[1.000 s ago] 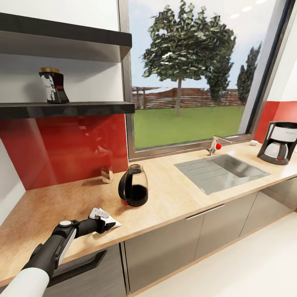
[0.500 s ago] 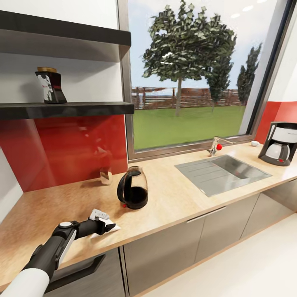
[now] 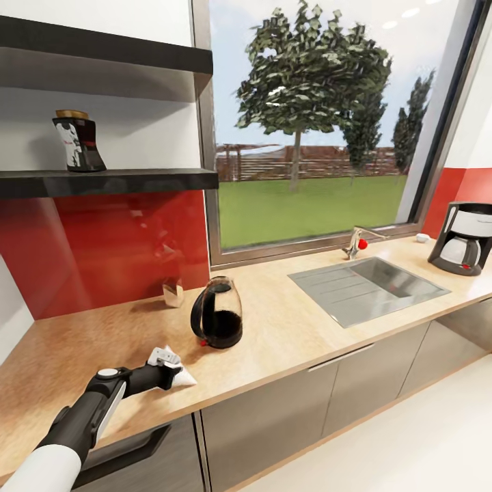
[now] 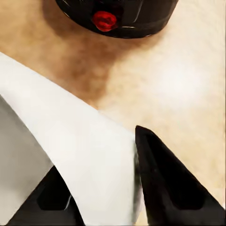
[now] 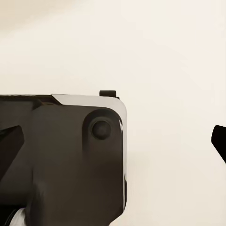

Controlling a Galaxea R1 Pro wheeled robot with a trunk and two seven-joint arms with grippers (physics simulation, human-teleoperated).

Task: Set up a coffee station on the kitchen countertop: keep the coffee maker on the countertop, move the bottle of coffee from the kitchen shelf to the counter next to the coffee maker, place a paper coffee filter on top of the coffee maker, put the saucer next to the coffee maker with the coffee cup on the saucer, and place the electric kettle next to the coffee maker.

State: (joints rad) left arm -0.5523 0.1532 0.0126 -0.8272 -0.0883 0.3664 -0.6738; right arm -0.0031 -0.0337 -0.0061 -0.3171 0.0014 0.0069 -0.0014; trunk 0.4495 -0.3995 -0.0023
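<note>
Head view: the left gripper point(image 3: 169, 374), black with a grey wrist block, sits low at the lower left of the frame over the light beige speckled kitchen countertop point(image 3: 287, 328), its fingers clamped on the thin white paper coffee filter point(image 3: 182, 377), whose pointed edge pokes out toward the right. Just above and right of it stands the glossy black rounded electric kettle point(image 3: 217, 313) with a small red switch at its base. Behind the kettle, against the red backsplash point(image 3: 102, 246), is a small glass tumbler point(image 3: 173, 292). On the lower black shelf point(image 3: 109, 180) at the upper left stands the dark squat bottle of coffee point(image 3: 78, 141) with a yellow cap; its label shows white and red patches, but no writing can be read. At the far right edge sits the black coffee maker point(image 3: 467, 236) with its silver-white housing and faint dark lettering, too small to read. Beside it, to its left by the window, lies a tiny white object point(image 3: 422, 237), possibly the cup. A steel sink point(image 3: 369, 285) lies between kettle and coffee maker.

In the left wrist view, the white filter point(image 4: 80, 155) lies pinched between the black fingertips point(image 4: 165, 183), the kettle's red switch at the top.

The right wrist view shows a dark arm part over a pale floor; whether that gripper is apart or together I cannot tell.
</note>
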